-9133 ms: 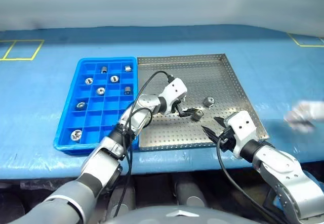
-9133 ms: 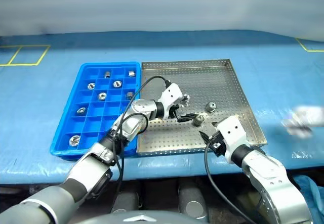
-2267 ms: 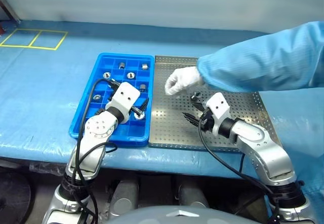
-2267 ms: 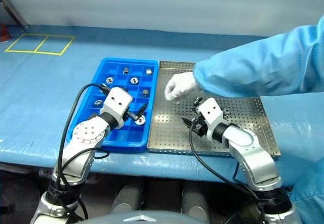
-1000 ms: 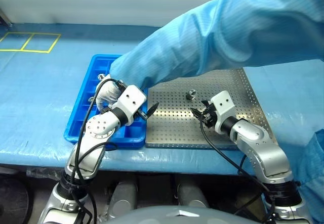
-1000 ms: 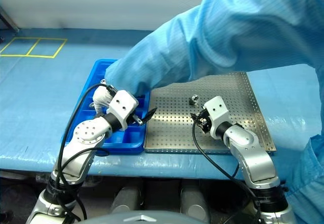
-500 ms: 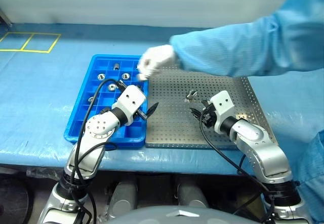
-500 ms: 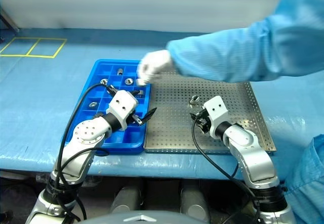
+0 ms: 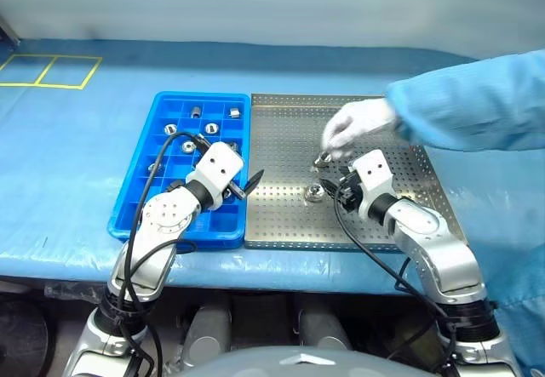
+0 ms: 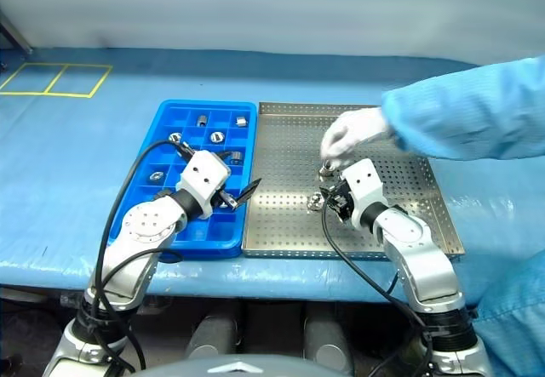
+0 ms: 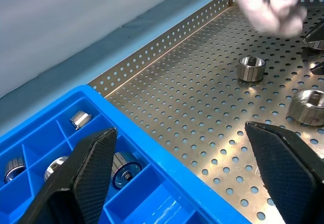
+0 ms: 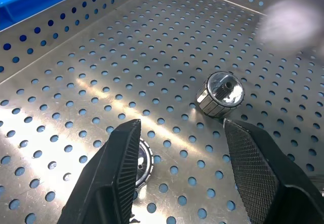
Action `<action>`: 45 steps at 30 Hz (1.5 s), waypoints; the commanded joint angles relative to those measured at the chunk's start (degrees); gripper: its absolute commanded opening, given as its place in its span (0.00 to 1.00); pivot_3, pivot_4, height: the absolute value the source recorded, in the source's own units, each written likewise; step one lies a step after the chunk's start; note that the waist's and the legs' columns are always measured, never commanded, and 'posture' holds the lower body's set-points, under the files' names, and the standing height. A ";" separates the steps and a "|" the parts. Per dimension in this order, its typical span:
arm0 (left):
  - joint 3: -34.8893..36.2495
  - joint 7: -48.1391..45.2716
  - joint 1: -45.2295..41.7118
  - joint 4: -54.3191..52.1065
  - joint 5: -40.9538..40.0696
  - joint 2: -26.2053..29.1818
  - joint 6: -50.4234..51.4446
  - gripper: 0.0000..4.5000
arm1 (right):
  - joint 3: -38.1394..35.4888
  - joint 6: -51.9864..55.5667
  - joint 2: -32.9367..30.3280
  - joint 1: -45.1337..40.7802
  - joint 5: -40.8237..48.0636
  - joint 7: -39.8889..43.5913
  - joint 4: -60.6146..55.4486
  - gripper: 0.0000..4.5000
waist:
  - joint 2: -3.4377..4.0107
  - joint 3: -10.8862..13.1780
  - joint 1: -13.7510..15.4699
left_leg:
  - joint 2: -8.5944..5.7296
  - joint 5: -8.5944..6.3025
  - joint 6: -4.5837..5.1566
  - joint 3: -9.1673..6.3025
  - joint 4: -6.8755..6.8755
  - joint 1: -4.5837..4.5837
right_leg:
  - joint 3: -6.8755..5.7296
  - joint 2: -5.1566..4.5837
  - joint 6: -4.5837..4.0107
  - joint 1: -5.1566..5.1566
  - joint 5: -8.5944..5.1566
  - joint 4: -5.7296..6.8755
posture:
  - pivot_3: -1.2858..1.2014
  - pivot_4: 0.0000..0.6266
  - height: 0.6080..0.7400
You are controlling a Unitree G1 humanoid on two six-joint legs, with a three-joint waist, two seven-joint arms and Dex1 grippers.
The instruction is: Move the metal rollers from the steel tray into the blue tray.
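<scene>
Left gripper (image 9: 246,185): fingers spread wide, holding nothing. It hangs over the seam between the two trays, pointing across toward the steel tray (image 9: 281,215). Its arm rises from the near edge of the table (image 9: 68,164), elbow bent, a black cable looped over the wrist.

Right gripper (image 9: 332,191): fingers partly apart, empty. It points toward the left gripper, low over the steel tray's perforated floor. One metal roller (image 12: 219,94) stands on end just ahead of the fingertips, untouched; a second (image 9: 315,193) sits just beside the left-hand fingertip, apart from it as far as can be told.

Person's gloved hand (image 9: 358,126): white glove, blue sleeve (image 9: 477,109) reaching in from the robot's right. It hovers above the steel tray just beyond the right gripper; whether it holds anything cannot be told.

Blue tray (image 9: 136,215): under and beyond the left gripper, long side butted against the steel tray. Several metal rollers (image 9: 211,128) rest singly in its far compartments; near compartments hidden by the arm.

Surface: table draped in blue sheeting. Yellow taped rectangles (image 9: 47,71) at the far left corner. Pale wall behind.
</scene>
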 commanded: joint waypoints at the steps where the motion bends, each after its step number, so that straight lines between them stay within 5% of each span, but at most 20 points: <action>1: 1.85 -1.24 -0.92 -1.73 -3.44 -1.00 0.68 0.98 | -0.60 -0.49 0.20 -0.90 0.55 0.68 -1.04 0.61 | 0.00 0.00 0.01 | 0.00 0.00 0.00 0.00 0.00 0.00 | 0.00 0.00 0.00 0.00 0.00 0.00 | 0.56 0.24 1.00; 19: 1.90 -3.10 0.55 -4.23 -8.61 1.89 3.22 0.98 | 3.72 0.08 5.17 -3.42 1.16 3.03 9.80 0.61 | 0.00 0.00 0.06 | 0.01 0.00 0.00 -0.01 0.00 0.02 | 0.00 0.01 -0.01 0.01 0.00 0.02 | 0.58 0.24 1.00; 23: 2.10 -2.77 0.79 -4.40 -8.58 2.19 3.25 0.98 | 3.19 0.34 5.57 -3.71 0.89 2.01 10.25 0.41 | 0.01 0.00 0.01 | 0.00 0.00 0.00 -0.01 -0.01 0.03 | 0.00 0.01 -0.01 0.01 0.00 0.02 | 0.58 0.24 1.00; 31: 2.81 -1.60 2.01 -6.47 -8.57 3.33 5.71 0.98 | 2.81 -0.48 5.00 -5.17 0.48 1.06 6.37 0.40 | 0.01 0.00 0.00 | 0.00 0.00 0.00 -0.01 -0.02 0.01 | 0.00 0.01 -0.01 0.00 0.00 0.01 | 0.58 0.24 1.00; 38: 8.45 2.95 5.86 -14.31 -8.33 4.89 16.48 0.98 | 5.08 0.11 5.54 -12.00 3.70 6.07 3.21 0.40 | 0.04 0.02 0.21 | 0.03 0.00 0.00 -0.08 -0.04 0.04 | -0.04 0.05 -0.02 -0.02 0.00 0.05 | 0.61 0.24 1.00; 45: 12.28 11.72 8.18 -21.19 -3.87 4.50 23.81 0.98 | 11.15 -3.68 10.68 -21.92 2.52 10.98 13.57 0.40 | 0.04 0.02 2.22 | 0.04 0.00 0.00 -0.16 -0.08 0.03 | -0.14 0.06 -0.06 0.00 -0.01 0.04 | 0.65 0.24 1.00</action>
